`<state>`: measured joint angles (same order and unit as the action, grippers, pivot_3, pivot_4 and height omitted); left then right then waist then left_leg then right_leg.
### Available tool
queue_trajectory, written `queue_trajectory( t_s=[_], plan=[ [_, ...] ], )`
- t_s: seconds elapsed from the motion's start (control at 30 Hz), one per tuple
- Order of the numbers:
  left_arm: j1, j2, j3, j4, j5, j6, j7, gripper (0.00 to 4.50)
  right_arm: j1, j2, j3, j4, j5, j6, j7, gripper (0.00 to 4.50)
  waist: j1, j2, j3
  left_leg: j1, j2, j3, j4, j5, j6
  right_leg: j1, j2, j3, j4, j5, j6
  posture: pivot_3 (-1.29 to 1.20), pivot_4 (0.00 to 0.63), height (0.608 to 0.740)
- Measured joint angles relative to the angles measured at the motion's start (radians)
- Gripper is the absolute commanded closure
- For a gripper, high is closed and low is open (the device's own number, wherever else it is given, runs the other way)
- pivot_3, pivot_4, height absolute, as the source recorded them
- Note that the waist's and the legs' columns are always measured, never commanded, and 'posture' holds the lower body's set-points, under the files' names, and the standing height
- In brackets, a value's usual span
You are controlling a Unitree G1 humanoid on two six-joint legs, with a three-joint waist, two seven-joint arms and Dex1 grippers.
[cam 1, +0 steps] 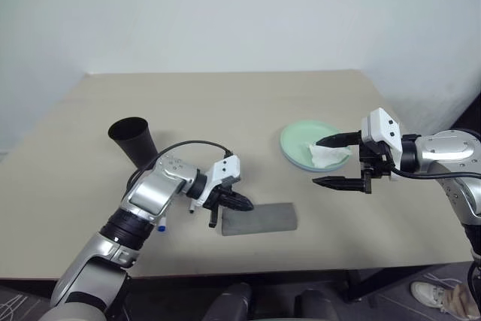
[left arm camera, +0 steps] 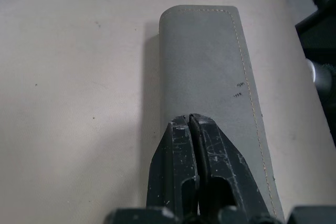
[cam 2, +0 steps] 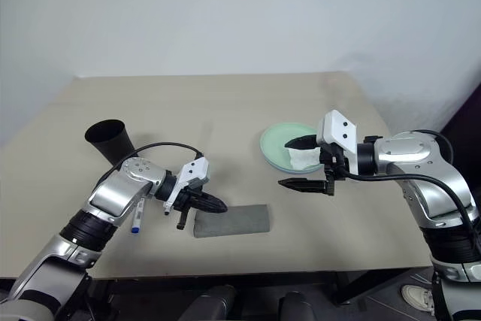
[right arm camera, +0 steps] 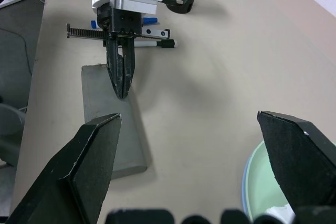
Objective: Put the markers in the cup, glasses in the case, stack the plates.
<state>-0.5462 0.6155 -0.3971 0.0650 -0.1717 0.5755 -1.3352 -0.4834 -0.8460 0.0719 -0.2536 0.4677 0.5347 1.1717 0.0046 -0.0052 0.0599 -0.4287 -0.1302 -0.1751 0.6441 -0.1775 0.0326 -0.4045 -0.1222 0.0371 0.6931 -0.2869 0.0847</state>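
The flat grey leather-like rectangular case (cam 1: pixel 259 219) lies closed near the table's (cam 1: pixel 225 110) front edge, with the left gripper (cam 1: pixel 242 202), fingers pressed together and empty, poised over its left end. The right gripper (cam 1: pixel 331 162) hangs wide open and empty over the front rim of the light green round plate (cam 1: pixel 297 140) holding crumpled white tissue (cam 1: pixel 328 155). The right wrist view reveals a white black-capped marker (right arm camera: pixel 157 44) lying behind the left gripper, while the head views show the matte black tapered cup (cam 1: pixel 134 139) towards the left edge.

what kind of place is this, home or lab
Probably a lab or test room: a bare beige table against a plain white wall, laid with staged props, namely a matte black cup and a grey leather-like case.
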Motion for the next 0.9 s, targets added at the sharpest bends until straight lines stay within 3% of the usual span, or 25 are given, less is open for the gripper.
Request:
queue_trajectory(
  t_s=[0.33, 0.53, 0.67, 0.8, 0.9],
  plan=[
    [-0.012, -0.019, 0.041, -0.003, -0.013, 0.036, 0.062, 4.48, -0.001, 0.0, 0.001, 0.0, 0.0, 0.0, 0.0, 0.0, 0.001, -0.001, 0.001, -0.001, 0.0, -0.001, 0.0, 0.0, 0.0, -0.001, 0.0, -0.001, 0.0, 0.0, 0.0, 0.0, 0.0, 0.683],
    [-0.101, 0.003, 0.206, -0.042, -0.077, 0.101, 0.151, 4.48, -0.013, 0.003, 0.004, 0.0, 0.0, 0.0, 0.005, 0.0, -0.001, -0.001, 0.001, -0.001, 0.0, 0.0, 0.0, 0.0, 0.0, -0.001, 0.0, 0.0, 0.0, 0.0, 0.0, 0.0, 0.0, 0.683],
    [-0.139, -0.022, 0.329, -0.055, -0.084, 0.203, 0.329, 4.48, -0.014, 0.005, 0.007, 0.0, 0.0, 0.0, 0.008, 0.0, 0.0, -0.001, 0.001, -0.001, 0.0, -0.001, 0.0, 0.0, 0.0, -0.001, 0.001, 0.0, 0.0, 0.0, 0.0, 0.0, 0.0, 0.683],
    [-0.137, 0.002, 0.372, -0.077, -0.081, 0.356, 0.453, 3.27, -0.018, 0.01, 0.023, 0.004, 0.0, 0.0, 0.011, 0.0, -0.001, -0.001, 0.001, 0.0, 0.0, 0.0, 0.0, 0.0, 0.0, -0.001, 0.001, 0.0, 0.0, 0.0, 0.0, 0.0, 0.0, 0.683],
    [-0.112, 0.012, 0.369, -0.122, -0.073, 0.454, 0.531, 2.12, -0.026, 0.012, 0.029, 0.009, 0.0, 0.0, 0.017, 0.0, 0.0, -0.001, 0.001, 0.0, 0.0, 0.0, 0.0, 0.0, 0.0, -0.001, 0.001, 0.0, 0.0, 0.0, 0.0, 0.0, 0.0, 0.683]
  ],
)
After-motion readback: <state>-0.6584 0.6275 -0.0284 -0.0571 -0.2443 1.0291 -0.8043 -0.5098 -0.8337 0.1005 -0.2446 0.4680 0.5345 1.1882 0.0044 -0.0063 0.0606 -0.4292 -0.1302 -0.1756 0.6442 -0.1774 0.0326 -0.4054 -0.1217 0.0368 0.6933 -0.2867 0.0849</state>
